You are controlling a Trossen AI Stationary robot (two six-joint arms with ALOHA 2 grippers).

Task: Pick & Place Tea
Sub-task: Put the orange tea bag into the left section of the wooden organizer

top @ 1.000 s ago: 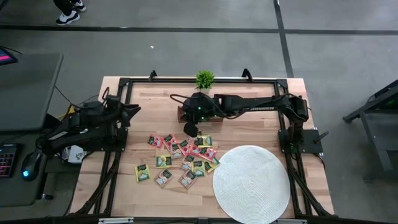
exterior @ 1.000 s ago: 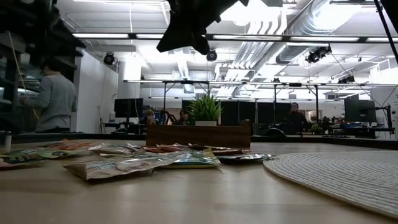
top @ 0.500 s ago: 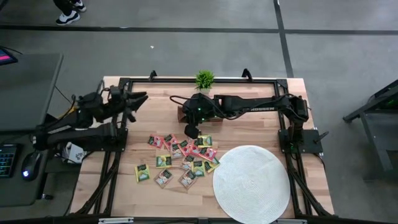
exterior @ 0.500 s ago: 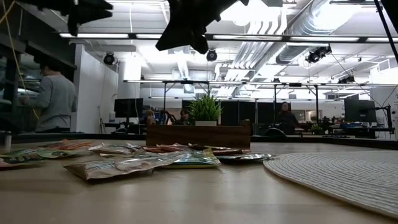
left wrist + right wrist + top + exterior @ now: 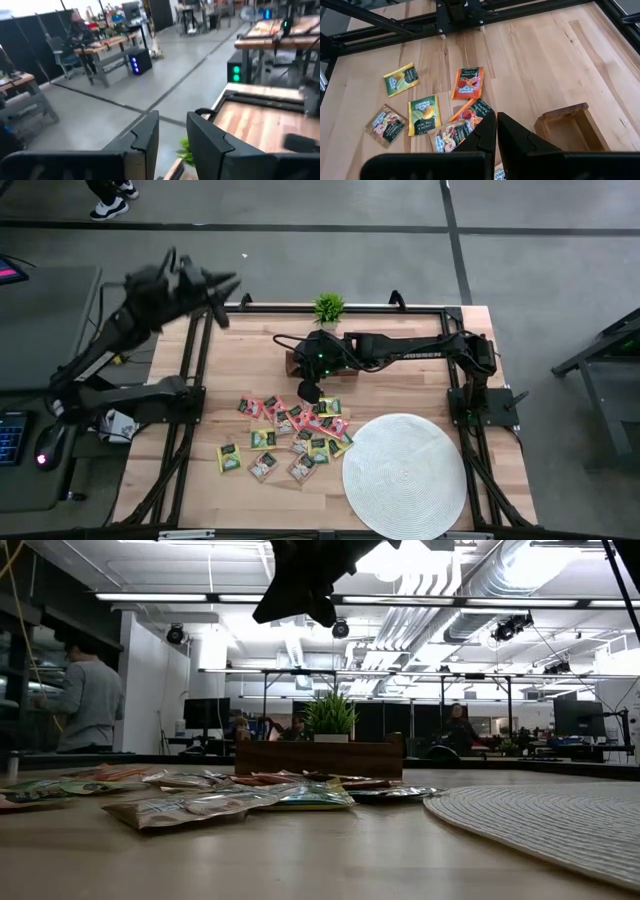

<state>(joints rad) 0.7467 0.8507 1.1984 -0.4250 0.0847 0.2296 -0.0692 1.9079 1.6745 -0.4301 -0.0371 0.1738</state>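
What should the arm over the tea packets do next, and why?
Probably open its fingers and dip toward a packet. The right gripper hangs shut and empty above the tea packets, and the round white mat holds none yet. The left gripper is raised far off.

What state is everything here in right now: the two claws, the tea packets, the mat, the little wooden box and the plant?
Left claw: raised high over the table's far left corner, fingers slightly apart, holding nothing.
Right claw: shut, empty, hanging above the packets.
Tea packets: lying flat in a loose scatter on the table, some overlapping.
Round white mat: flat, nothing on it.
Wooden box: upright, open-topped.
Potted plant: upright at the far edge.
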